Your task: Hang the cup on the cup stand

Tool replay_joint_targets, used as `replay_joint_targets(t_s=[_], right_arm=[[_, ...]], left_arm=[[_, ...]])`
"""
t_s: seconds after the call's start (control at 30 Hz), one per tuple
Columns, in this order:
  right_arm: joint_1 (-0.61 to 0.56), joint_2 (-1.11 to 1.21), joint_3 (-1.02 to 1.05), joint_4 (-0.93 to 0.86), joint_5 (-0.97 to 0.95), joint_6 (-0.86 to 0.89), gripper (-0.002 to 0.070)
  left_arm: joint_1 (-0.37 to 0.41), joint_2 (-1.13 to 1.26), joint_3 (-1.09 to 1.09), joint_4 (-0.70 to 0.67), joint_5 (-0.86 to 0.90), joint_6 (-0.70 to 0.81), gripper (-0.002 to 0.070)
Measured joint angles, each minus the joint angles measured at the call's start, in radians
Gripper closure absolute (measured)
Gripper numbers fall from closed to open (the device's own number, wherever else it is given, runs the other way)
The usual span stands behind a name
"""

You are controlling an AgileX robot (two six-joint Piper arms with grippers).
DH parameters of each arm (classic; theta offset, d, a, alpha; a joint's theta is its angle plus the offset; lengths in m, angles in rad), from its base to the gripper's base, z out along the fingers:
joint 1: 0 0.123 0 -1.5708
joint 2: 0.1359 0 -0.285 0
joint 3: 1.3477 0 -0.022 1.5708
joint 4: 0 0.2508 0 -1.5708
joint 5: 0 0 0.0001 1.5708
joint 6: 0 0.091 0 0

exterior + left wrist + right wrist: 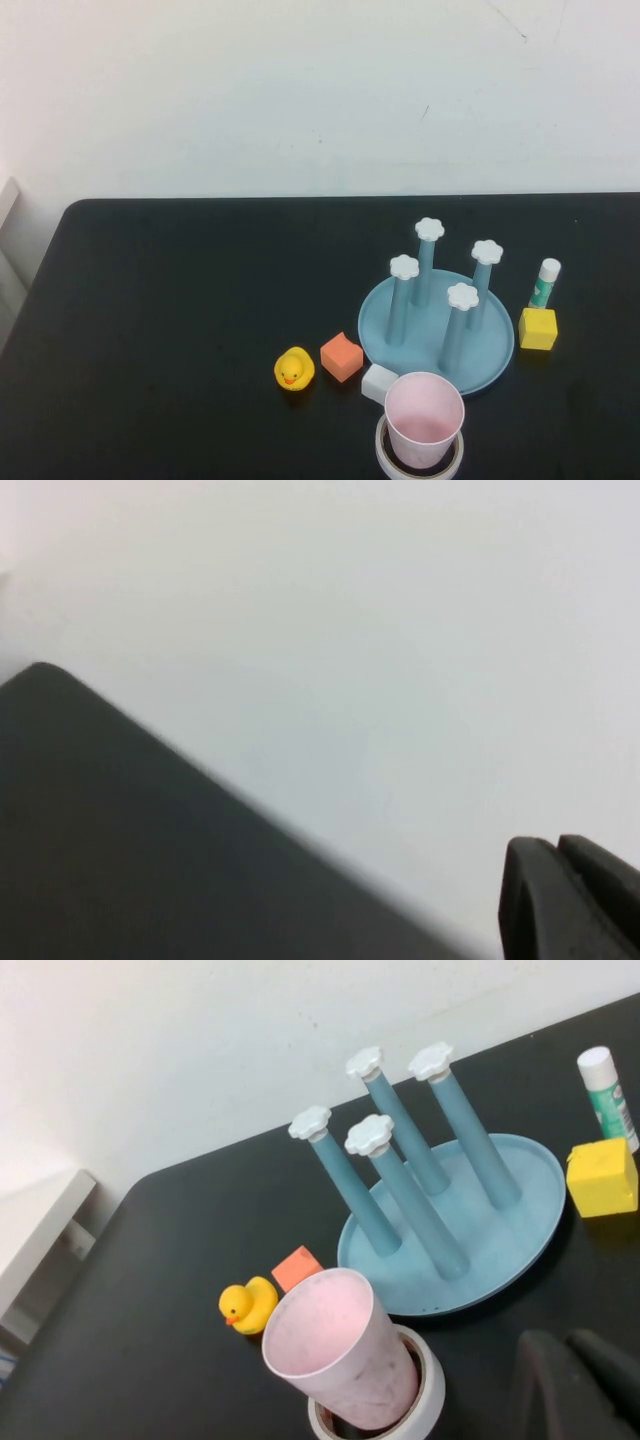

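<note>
- Hovering well short of the far-left corner of the black table (180,290), the left gripper (570,895) shows only in its own wrist view, its dark fingers pressed together with nothing between them.
- Near the table's middle sits a yellow rubber duck (294,369), with an orange cube (341,356) just to its right.
- A small white block (379,383) lies right of the orange cube, touching or nearly touching the near-left rim of the cup stand (485,355).
- The cup (425,420) stands upright, mouth up, inside a white tape ring (386,452) at the near edge, just near of the cup stand and apart from its pegs.
- The cup stand carries four upright blue pegs with white flower caps, all bare.
- A yellow cube (537,328) sits just right of the stand's rim, and a glue stick (545,283) stands just beyond it.
- The right gripper (580,1380) hangs near and right of the cup, fingers clenched on nothing.
</note>
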State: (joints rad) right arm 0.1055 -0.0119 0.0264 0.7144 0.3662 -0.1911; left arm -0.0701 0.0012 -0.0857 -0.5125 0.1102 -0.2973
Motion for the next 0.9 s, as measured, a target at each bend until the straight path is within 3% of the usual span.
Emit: replay_joint_targets(t_s=[0.13, 0.37, 0.47, 0.63, 0.77, 0.9], right_arm=[[0.000, 0.000, 0.000, 0.008, 0.000, -0.018, 0.0678], [0.000, 0.000, 0.000, 0.059, 0.002, -0.095, 0.0678], [0.000, 0.000, 0.000, 0.065, 0.002, -0.109, 0.0678], [0.000, 0.000, 0.000, 0.072, 0.002, -0.117, 0.0678], [0.000, 0.000, 0.000, 0.074, 0.004, -0.117, 0.0678], [0.000, 0.000, 0.000, 0.076, 0.010, -0.121, 0.0678]], left_arm=[[0.000, 0.137, -0.197, 0.119, 0.296, 0.144, 0.0676], [0.000, 0.501, -0.521, 0.026, 0.693, 0.611, 0.0676], [0.000, 0.667, -0.628, -0.021, 0.797, 0.775, 0.0676], [-0.011, 0.922, -0.764, -0.027, 0.891, 0.901, 0.0676], [-0.101, 1.065, -0.844, 0.040, 0.889, 0.917, 0.0676], [-0.280, 1.177, -0.894, 0.166, 0.841, 0.849, 0.0676]])
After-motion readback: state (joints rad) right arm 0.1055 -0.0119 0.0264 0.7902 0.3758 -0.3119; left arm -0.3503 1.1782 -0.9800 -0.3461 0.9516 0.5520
